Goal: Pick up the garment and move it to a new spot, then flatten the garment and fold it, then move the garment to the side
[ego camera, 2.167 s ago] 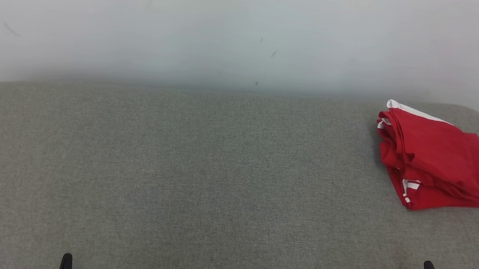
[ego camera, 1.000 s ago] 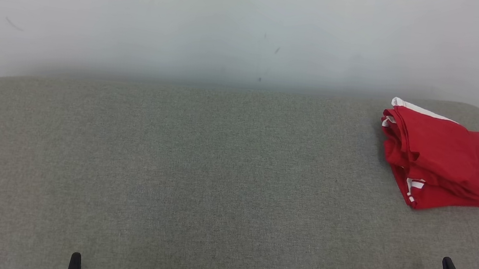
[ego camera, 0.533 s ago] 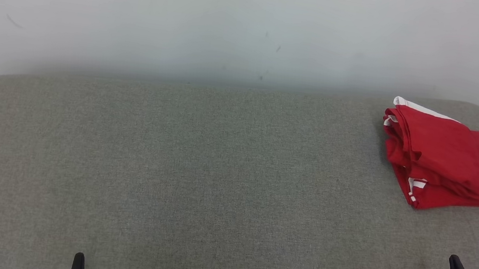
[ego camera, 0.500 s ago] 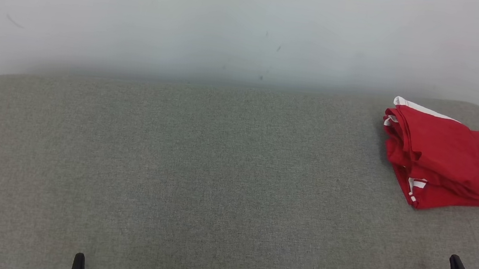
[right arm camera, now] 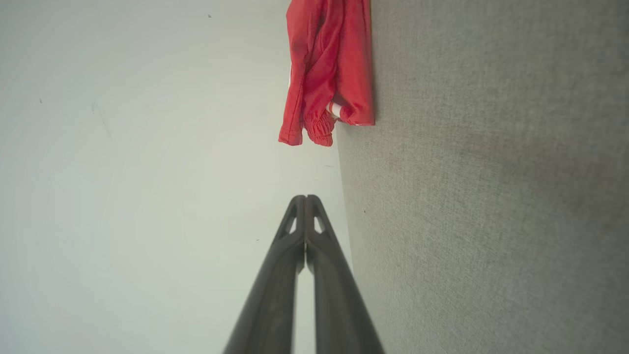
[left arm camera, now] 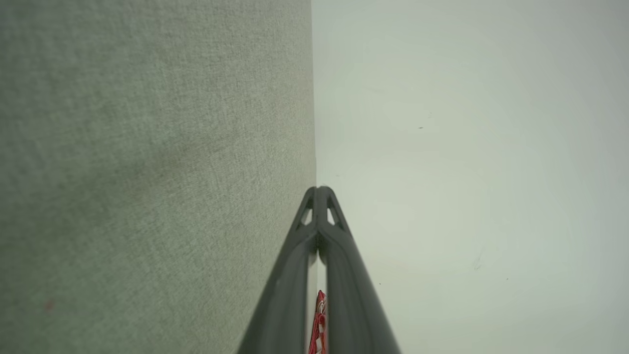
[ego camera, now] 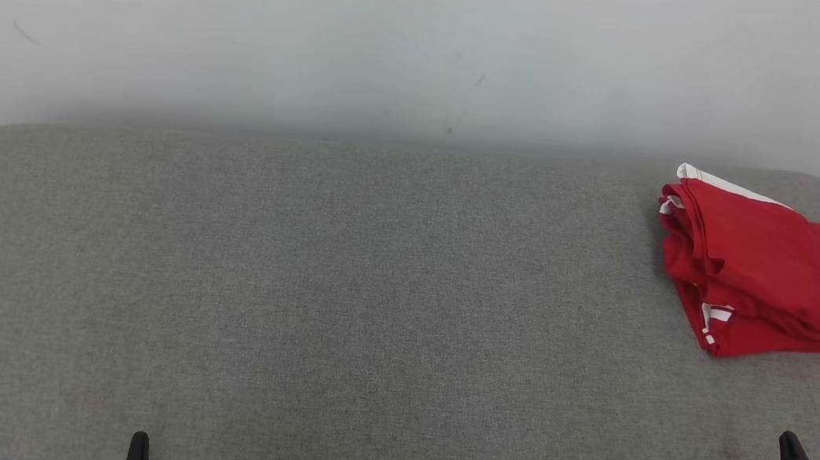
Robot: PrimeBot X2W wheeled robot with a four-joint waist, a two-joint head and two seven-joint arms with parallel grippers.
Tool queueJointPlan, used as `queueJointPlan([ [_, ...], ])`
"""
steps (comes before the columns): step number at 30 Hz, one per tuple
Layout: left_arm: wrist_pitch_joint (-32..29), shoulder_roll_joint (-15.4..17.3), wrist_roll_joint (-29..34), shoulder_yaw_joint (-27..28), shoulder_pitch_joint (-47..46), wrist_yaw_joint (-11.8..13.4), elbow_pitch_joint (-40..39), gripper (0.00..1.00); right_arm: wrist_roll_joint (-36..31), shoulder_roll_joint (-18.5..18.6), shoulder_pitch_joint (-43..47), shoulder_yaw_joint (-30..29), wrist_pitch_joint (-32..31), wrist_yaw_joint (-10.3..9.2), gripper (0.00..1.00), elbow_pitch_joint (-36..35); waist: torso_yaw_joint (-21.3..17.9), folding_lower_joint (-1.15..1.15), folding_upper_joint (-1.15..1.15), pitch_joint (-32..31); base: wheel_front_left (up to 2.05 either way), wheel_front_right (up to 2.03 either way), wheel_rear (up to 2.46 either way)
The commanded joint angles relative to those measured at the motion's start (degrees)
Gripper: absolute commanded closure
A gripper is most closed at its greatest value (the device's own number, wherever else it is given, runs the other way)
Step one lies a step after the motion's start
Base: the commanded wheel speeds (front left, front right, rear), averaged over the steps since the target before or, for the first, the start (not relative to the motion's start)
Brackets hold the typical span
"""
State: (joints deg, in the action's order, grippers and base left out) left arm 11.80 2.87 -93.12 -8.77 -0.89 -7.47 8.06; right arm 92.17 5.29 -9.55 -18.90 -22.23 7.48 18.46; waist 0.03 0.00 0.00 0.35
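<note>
jersey (ego camera: 768, 277) is lying folded at the far right corner of the grey fabric bench (ego camera: 369, 296), close to the white wall (ego camera: 403, 39) (white trim is showing at its back edge and on the front fold). left pincer (ego camera: 137, 454) is poking in at the lower left of the head view, fingers pressed together, gripping nothing. right pincer (ego camera: 792, 458) is hovering lower right, also closed tight and empty, well apart from the jersey.
</note>
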Motion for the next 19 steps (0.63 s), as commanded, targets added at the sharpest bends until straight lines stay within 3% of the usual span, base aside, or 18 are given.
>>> queueJointPlan([
  [1,-0.16,0.00,-0.08,-0.01,-0.18,-0.17,0.20,1.00,0.03,-0.11,-0.13,-0.15,-0.24,0.02,1.00,0.07,0.00,0.00,0.00,0.00,0.00,0.00,0.00],
  [19,-0.15,0.00,-0.08,-0.02,-0.17,-0.17,0.18,1.00,-0.50,-0.50,-0.20,-0.68,-0.59,0.02,1.00,0.08,0.00,0.00,0.00,0.00,0.00,0.00,0.00],
])
